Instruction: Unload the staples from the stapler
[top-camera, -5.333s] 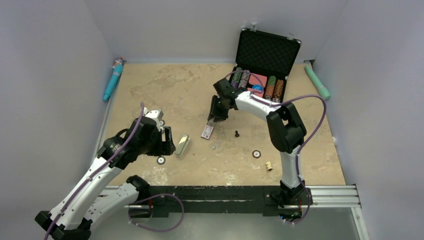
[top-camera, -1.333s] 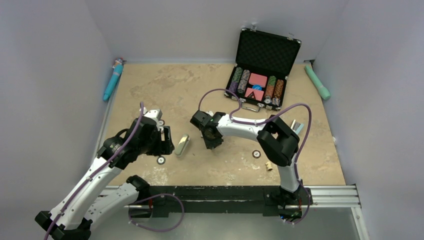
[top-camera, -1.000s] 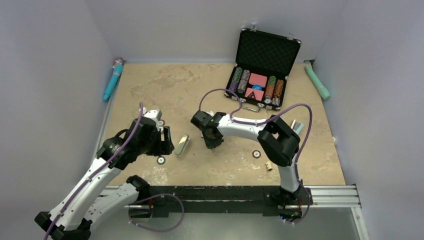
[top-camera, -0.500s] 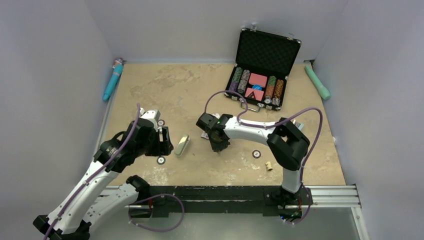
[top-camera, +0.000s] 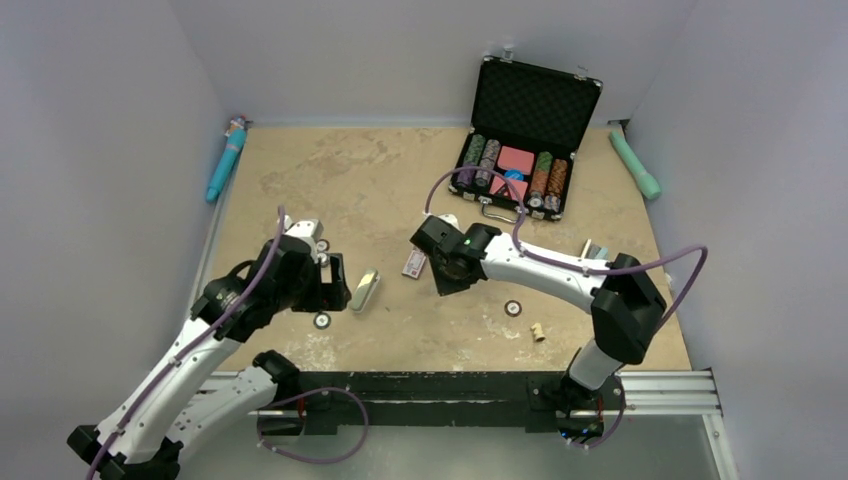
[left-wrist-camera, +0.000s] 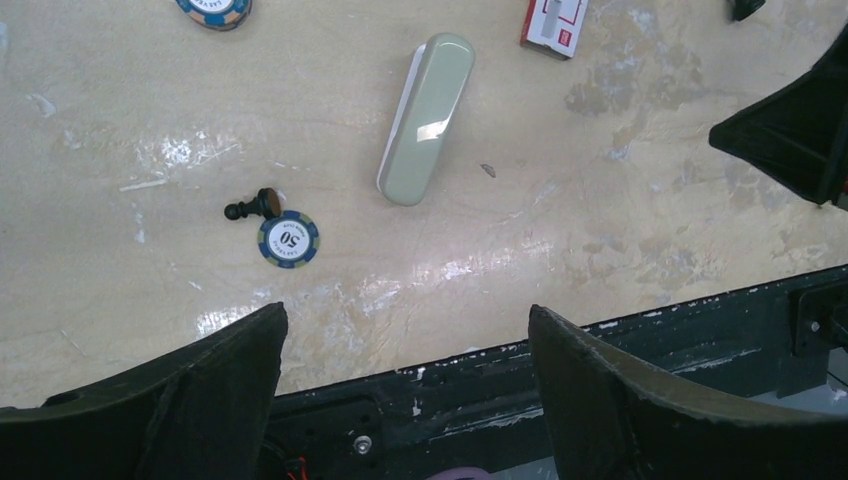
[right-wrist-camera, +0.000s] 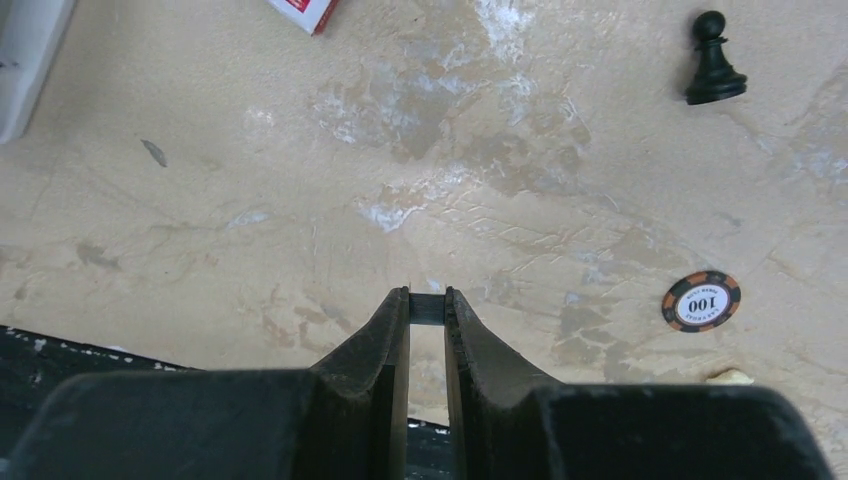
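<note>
The stapler (top-camera: 365, 290) is a pale grey-green oblong lying closed on the table; it also shows in the left wrist view (left-wrist-camera: 425, 118). My left gripper (top-camera: 336, 283) is open and empty just left of it, its jaws (left-wrist-camera: 405, 315) wide apart above the table's near edge. My right gripper (top-camera: 447, 285) hangs low over the table, right of the stapler. It is shut on the staples (right-wrist-camera: 427, 308), a tiny grey strip pinched between the fingertips.
A small red-and-white box (top-camera: 414, 263) lies by the right gripper. Poker chips (top-camera: 322, 321) (top-camera: 513, 308) (right-wrist-camera: 700, 302) and a black pawn (right-wrist-camera: 713, 60) lie around. An open black chip case (top-camera: 520, 150) stands at the back. A blue tool (top-camera: 227, 158) and a green tool (top-camera: 635, 165) lie at the sides.
My right gripper went from the red-and-white box to a spot beside the stapler, then drew back rightward, shut on the strip. The left arm barely moved.
</note>
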